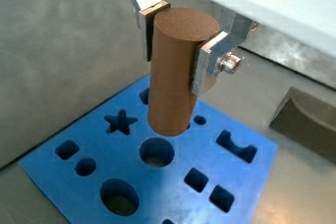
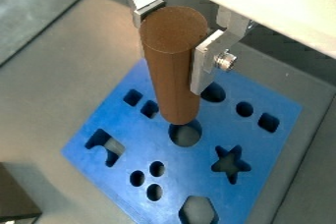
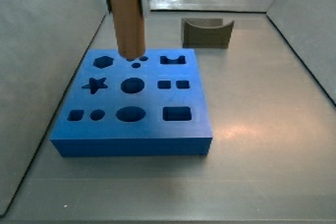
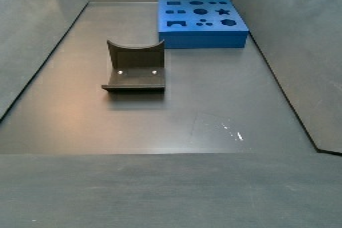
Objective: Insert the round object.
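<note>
The round object, a tall brown wooden peg, hangs upright in my gripper. The gripper is shut on its upper end, with a silver finger pressed on each side. It shows the same way in both wrist views: peg, gripper. The blue block with several shaped holes lies below. The peg's lower end is well above the block's top, beside the round hole, and partly covers that hole. In a side view the peg stands over the block's far half.
A dark olive block with a curved notch stands on the grey floor behind the blue block, well apart from it. The blue block sits near the far wall. Grey walls enclose the floor.
</note>
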You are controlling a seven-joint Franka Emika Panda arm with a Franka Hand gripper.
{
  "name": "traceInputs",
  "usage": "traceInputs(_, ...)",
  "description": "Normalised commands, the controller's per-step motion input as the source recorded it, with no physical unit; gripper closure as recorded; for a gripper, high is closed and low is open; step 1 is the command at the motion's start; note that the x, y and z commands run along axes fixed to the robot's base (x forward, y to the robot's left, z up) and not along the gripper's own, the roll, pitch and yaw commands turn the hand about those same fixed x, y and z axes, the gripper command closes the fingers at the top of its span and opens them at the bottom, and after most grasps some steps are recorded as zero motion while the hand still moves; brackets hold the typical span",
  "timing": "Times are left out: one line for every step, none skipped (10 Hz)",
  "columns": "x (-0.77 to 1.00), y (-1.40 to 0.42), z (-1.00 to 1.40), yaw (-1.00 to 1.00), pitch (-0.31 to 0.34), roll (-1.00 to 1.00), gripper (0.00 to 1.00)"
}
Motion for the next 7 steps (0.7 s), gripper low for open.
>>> traceInputs(0.04, 0.0, -1.0, -0.13, -0.001, 0.12, 1.0)
traceInputs(0.04, 0.0, -1.0, -0.13, -0.003, 0.12, 1.0)
traceInputs(0.04, 0.0, -1.0, -0.13, 0.0, 0.12, 1.0)
traceInputs(-0.11, 0.0, -0.95, -0.07, -0.123, 0.07, 1.0)
traceInputs(-0.18, 0.01, -0.32, 0.0, -0.051, -0.1, 1.0)
traceInputs(0.0, 0.0, 0.0, 0.0, 0.0, -0.01, 1.0)
traceInputs(0.0, 0.0, -0.05, 0.0, 0.0, 0.0, 1.0)
